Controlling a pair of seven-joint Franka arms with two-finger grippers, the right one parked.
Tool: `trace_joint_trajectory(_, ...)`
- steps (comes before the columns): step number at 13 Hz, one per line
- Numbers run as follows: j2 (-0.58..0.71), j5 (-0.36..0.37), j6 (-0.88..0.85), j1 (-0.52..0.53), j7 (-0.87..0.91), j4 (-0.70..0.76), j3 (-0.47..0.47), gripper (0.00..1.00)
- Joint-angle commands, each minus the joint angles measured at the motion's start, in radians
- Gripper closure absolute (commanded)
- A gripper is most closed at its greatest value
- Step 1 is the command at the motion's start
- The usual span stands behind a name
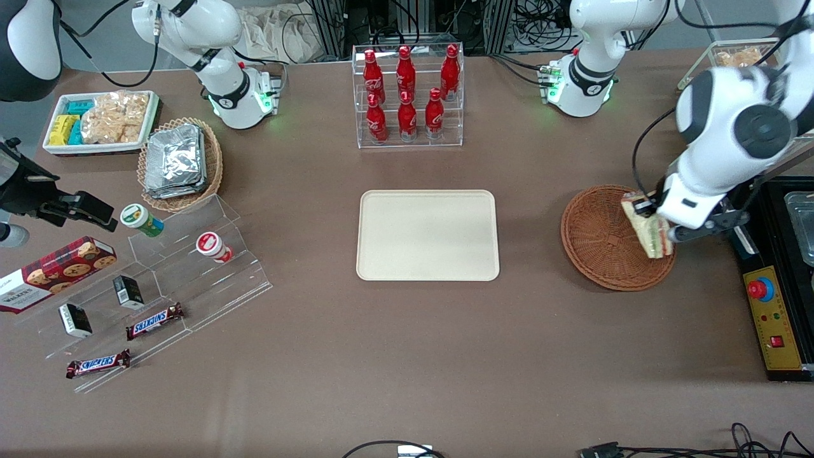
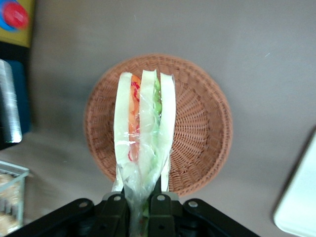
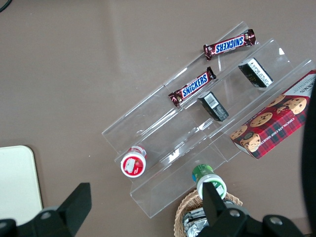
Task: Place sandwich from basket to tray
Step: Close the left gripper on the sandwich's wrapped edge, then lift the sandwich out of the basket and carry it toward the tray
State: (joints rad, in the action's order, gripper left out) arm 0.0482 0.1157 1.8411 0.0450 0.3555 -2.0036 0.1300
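The sandwich (image 1: 650, 233) (image 2: 143, 128), a clear-wrapped wedge of white bread with green and red-orange filling, hangs in the air above the round dark-brown wicker basket (image 1: 601, 245) (image 2: 197, 123). My left gripper (image 1: 658, 221) (image 2: 142, 207) is shut on the sandwich's narrow end, over the basket's edge toward the working arm's end of the table. Nothing else shows in the basket. The flat cream-beige tray (image 1: 427, 235) (image 2: 301, 192) lies bare at the middle of the table, well apart from the basket toward the parked arm.
A clear rack of red cola bottles (image 1: 407, 95) stands farther from the front camera than the tray. A yellow control box with a red button (image 1: 772, 312) sits at the working arm's end. Snacks on acrylic steps (image 1: 159, 280) and a tan basket of foil packets (image 1: 181, 162) lie toward the parked arm's end.
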Motion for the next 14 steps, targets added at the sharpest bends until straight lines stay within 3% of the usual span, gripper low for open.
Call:
trace_joint_trajectory(1, -0.085, 0.001, -0.204, -0.011, -0.055, 0.277, 0.007, 1.00)
trace_joint_trajectory(5, -0.223, -0.019, -0.457, -0.013, -0.124, 0.647, 0.008, 1.00)
trace_joint_trajectory(9, -0.240, -0.016, -0.468, -0.025, -0.106, 0.655, 0.129, 1.00)
trace_joint_trajectory(12, -0.266, -0.019, -0.465, -0.121, 0.113, 0.655, 0.215, 1.00)
trace_joint_trajectory(14, -0.326, -0.008, -0.447, -0.251, 0.312, 0.681, 0.241, 1.00)
